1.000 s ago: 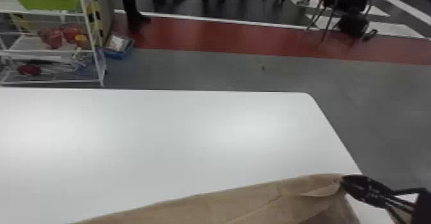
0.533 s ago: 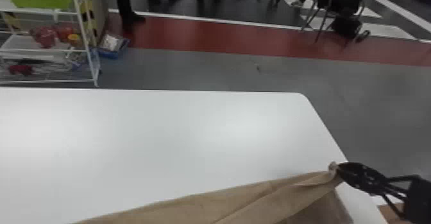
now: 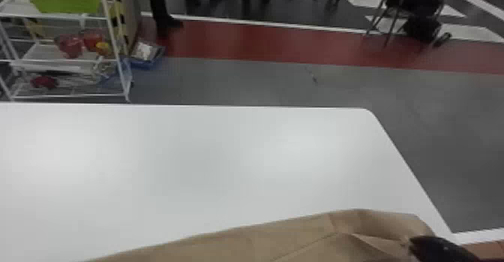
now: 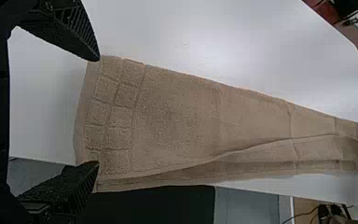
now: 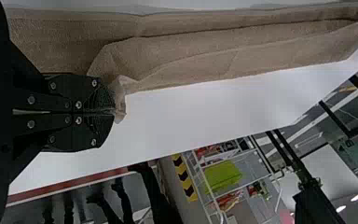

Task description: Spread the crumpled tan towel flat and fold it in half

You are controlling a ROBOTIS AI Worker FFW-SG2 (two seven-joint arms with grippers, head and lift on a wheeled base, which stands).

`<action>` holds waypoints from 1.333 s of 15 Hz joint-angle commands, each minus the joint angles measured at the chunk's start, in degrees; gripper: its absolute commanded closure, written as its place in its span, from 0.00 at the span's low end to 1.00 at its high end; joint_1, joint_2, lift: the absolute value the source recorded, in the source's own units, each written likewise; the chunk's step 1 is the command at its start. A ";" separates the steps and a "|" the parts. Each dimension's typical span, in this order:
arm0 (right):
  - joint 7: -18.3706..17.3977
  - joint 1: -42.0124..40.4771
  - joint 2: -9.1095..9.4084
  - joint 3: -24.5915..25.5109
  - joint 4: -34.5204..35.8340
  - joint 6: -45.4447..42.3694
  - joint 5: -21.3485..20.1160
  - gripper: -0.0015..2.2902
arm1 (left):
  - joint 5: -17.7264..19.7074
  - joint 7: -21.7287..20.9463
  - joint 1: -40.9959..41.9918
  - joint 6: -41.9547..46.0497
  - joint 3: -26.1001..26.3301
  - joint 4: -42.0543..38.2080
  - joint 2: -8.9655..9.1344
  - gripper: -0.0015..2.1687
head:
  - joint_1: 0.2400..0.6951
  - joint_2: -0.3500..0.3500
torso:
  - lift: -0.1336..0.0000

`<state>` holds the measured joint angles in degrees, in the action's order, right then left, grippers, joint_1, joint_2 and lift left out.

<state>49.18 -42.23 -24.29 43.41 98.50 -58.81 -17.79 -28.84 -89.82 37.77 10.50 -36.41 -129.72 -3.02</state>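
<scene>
Two ribbed black fingers on the right gripper (image 3: 412,243) are clamped together, with a bunched-up corner of the tan towel (image 4: 182,116) pinched in the tips. Left gripper (image 4: 98,111) is wide open, tips at either side of the towel's end, which has chunky raised squares. The rest's kinda fuzzy with long creases, stretching along the near side of a smooth, round-cornered white table (image 3: 210,167).

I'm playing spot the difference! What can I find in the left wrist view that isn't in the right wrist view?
Left wrist view: little squares on the towel, and the open left gripper.
Right wrist view: the right gripper pinching a bit of towel, a green bin and black-and-yellow stripes.
Both: the towel and the white table.
</scene>
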 commanded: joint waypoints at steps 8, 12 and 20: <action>-13.94 1.62 -5.24 0.98 -14.74 -11.01 -15.17 0.57 | -0.51 0.00 0.03 0.08 1.26 0.96 1.35 0.05 | 1.00 0.05 | 0.08; -15.78 3.47 -7.61 2.47 -20.02 -11.01 -14.55 0.57 | -0.86 0.09 0.03 0.08 2.23 0.87 1.53 0.05 | 1.00 0.00 | 0.08; -15.26 4.35 -8.23 2.38 -23.44 -11.71 -9.19 0.16 | -1.04 0.70 -0.06 0.08 2.40 0.96 1.44 0.05 | 1.00 0.00 | 0.08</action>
<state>33.58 -37.85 -32.61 45.52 75.36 -70.55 -29.60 -29.88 -89.11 37.77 10.59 -33.95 -128.76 -1.55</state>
